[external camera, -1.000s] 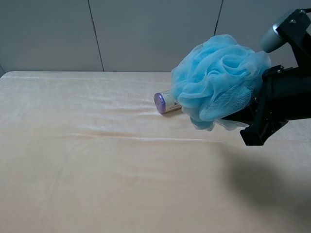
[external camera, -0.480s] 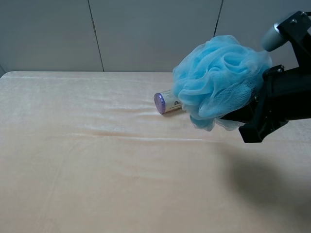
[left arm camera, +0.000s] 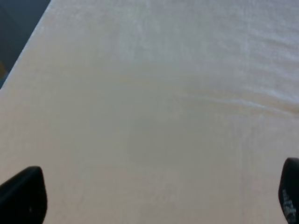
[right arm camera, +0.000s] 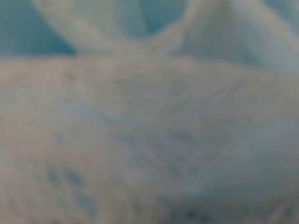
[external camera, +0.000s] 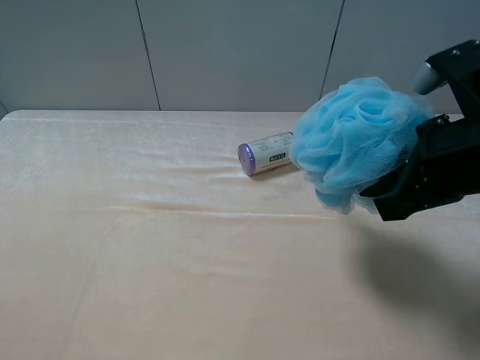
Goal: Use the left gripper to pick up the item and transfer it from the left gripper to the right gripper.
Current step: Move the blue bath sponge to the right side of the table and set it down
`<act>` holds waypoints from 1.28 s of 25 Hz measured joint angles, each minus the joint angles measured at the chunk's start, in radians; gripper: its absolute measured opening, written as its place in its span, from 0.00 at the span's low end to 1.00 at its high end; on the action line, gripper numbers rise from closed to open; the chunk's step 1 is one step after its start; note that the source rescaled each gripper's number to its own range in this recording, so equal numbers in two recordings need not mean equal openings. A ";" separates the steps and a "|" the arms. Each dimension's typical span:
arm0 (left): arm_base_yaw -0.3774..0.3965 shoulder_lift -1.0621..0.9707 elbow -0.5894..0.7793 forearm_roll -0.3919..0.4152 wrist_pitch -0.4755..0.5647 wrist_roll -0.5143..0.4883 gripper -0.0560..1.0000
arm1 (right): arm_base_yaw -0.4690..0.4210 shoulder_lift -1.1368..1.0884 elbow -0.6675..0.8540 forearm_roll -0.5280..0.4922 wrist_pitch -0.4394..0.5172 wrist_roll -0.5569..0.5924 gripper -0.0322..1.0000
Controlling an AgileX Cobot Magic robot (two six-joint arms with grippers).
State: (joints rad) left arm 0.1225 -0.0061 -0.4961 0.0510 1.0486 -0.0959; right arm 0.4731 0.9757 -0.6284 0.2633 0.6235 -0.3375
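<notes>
The light-blue mesh bath pouf (external camera: 354, 139) hangs in the air at the right of the exterior view, above the cream cloth. My right gripper (external camera: 397, 196), black with a grey housing (external camera: 427, 75), is shut on it from the right, and the mesh hides its fingers. The right wrist view is filled with blurred blue mesh (right arm camera: 149, 121). My left gripper (left arm camera: 156, 196) is open and empty over bare cloth. Only its two black fingertips (left arm camera: 23, 195) show, wide apart. It is out of the exterior view.
A purple-capped cream canister (external camera: 265, 154) lies on its side on the cloth-covered table (external camera: 150, 247), just left of the pouf. A grey panelled wall stands behind the table. The table's dark edge shows in a corner of the left wrist view (left arm camera: 18, 28).
The right gripper and the pouf have moved right and a little down, uncovering more of the canister.
</notes>
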 joint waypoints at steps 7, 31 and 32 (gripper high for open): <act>0.020 0.000 0.000 0.000 0.000 0.000 1.00 | 0.000 0.000 0.000 -0.263 0.134 0.296 0.03; 0.020 0.000 0.000 0.000 0.000 0.000 1.00 | 0.000 0.231 0.000 -0.355 0.288 0.416 0.03; 0.020 0.000 0.000 0.000 0.000 0.000 1.00 | 0.000 0.247 0.000 -0.355 0.275 0.410 0.03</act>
State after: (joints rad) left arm 0.1427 -0.0061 -0.4961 0.0510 1.0486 -0.0959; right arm 0.4731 1.2226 -0.6284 -0.0920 0.8987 0.0725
